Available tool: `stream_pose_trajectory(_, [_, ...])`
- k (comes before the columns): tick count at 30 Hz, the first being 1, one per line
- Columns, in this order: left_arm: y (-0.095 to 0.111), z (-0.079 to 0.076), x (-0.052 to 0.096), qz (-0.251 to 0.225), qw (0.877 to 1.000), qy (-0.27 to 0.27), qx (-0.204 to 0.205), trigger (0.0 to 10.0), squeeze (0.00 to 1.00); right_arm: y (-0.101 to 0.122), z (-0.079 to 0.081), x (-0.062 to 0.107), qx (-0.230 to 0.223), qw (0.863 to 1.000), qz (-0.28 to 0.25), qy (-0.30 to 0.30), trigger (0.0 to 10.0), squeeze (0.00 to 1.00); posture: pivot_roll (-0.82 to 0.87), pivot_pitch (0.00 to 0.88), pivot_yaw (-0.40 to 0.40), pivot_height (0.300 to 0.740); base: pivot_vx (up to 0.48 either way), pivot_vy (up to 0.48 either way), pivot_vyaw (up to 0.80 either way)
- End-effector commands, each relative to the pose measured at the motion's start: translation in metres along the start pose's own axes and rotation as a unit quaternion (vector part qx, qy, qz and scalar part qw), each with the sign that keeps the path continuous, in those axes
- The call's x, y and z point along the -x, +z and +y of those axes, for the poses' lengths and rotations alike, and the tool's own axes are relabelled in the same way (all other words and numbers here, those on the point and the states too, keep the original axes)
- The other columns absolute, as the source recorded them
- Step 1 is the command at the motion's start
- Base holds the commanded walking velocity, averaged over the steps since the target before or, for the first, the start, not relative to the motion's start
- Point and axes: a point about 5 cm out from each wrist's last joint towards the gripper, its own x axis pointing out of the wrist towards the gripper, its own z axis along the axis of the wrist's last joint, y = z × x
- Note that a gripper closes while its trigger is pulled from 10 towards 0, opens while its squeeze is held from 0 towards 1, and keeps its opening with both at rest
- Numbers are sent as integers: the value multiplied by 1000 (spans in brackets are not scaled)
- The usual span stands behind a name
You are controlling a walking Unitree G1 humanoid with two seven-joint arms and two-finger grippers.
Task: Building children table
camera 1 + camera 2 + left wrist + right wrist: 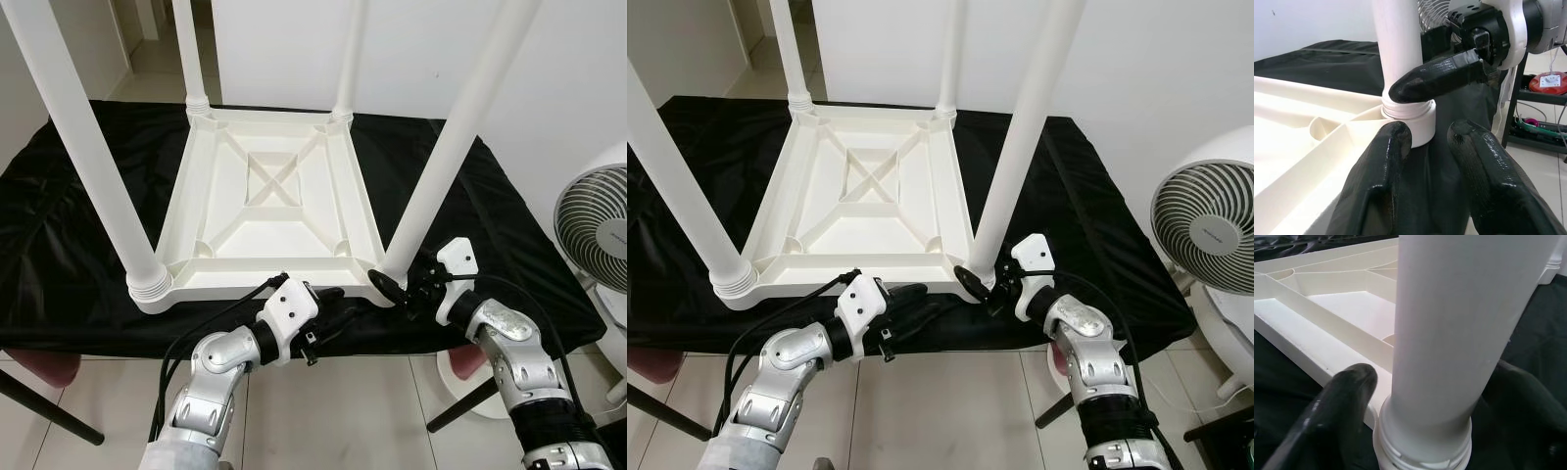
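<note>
A white children's table (266, 186) lies upside down on a black cloth (88, 196), with its legs pointing up. My right gripper (395, 284) is open around the near right leg (441, 166) just above its threaded collar. In the right wrist view one finger (1347, 396) sits on each side of that leg (1449, 333). My left gripper (333, 302) hovers at the table's front edge, pointing towards the same leg. It is open, with nothing between its fingers (1386, 161). The collar (1410, 115) sits in the corner socket.
The near left leg (88, 157) and two far legs (191, 59) stand in their corners. A white floor fan (598, 230) stands close on the right. A pink stool (49, 367) sits under the cloth's front left edge. Tiled floor lies in front.
</note>
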Motion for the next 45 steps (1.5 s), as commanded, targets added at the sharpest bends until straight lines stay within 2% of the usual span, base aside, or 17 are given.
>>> stream_pose_trajectory(1, [-2, 8, 0, 6, 997, 74, 6, 10000, 0, -1, -1, -1, 15, 1000, 9, 12, 863, 0, 84, 34, -22, 740, 0, 0, 0])
stream_pose_trajectory(2, [-2, 9, 0, 7, 997, 75, 6, 10000, 0, -5, -2, -2, 24, 999, 19, 25, 0, 0, 83, 35, -21, 740, 0, 0, 0])
stream_pose_trajectory(13, [-1, 9, 0, 6, 997, 75, 7, 10000, 0, -8, -3, -1, 22, 999, 23, 39, 0, 0, 85, 40, -21, 740, 0, 0, 0])
stream_pose_trajectory(21, [-1, 9, -1, 6, 997, 74, 9, 10000, 0, -13, 3, 1, 6, 999, 8, 31, 0, 0, 77, 41, -20, 740, 0, 0, 0])
stream_pose_trajectory(26, [-1, 8, -2, 5, 997, 74, 9, 10000, 0, -17, 10, -2, -3, 1000, 3, -7, 0, 0, 73, 42, -24, 740, 0, 0, 0])
stream_pose_trajectory(27, [-1, 7, -3, 4, 997, 74, 11, 10000, 0, -22, 17, -4, -14, 999, 4, -51, 0, 0, 70, 45, -33, 740, 0, 0, 0])
stream_pose_trajectory(30, [-1, 7, -3, 3, 997, 74, 11, 10000, 0, -23, 20, -5, -18, 998, 2, -64, 0, 0, 70, 45, -33, 740, 0, 0, 0])
stream_pose_trajectory(32, [-1, 6, -4, 2, 997, 75, 13, 10000, 0, -25, 27, -7, -41, 993, -2, -111, 0, 0, 67, 46, -34, 740, 0, 0, 0])
stream_pose_trajectory(33, [-1, 6, -4, 2, 997, 75, 13, 10000, 0, -25, 27, -7, -41, 993, -2, -111, 0, 0, 67, 46, -34, 740, 0, 0, 0])
stream_pose_trajectory(35, [-2, 4, -5, 3, 997, 74, 16, 10000, 0, -30, 36, -10, -93, 977, -3, -190, 0, 0, 60, 47, -35, 740, 0, 0, 0])
stream_pose_trajectory(36, [-2, 4, -5, 3, 997, 74, 16, 10000, 0, -30, 36, -10, -93, 977, -3, -190, 0, 0, 60, 47, -35, 740, 0, 0, 0])
stream_pose_trajectory(41, [-2, 2, -8, 0, 997, 70, 20, 10000, 0, -37, 46, -11, -133, 937, 9, -324, 0, 0, 50, 45, -38, 740, 0, 0, 0])
stream_pose_trajectory(42, [-2, 2, -8, 0, 997, 70, 20, 10000, 0, -37, 46, -11, -133, 937, 9, -324, 0, 0, 50, 45, -38, 740, 0, 0, 0])
stream_pose_trajectory(45, [-2, 2, -9, -1, 997, 69, 21, 10000, 0, -33, 49, -13, -134, 925, 9, -355, 0, 0, 48, 44, -37, 740, 0, 0, 0])
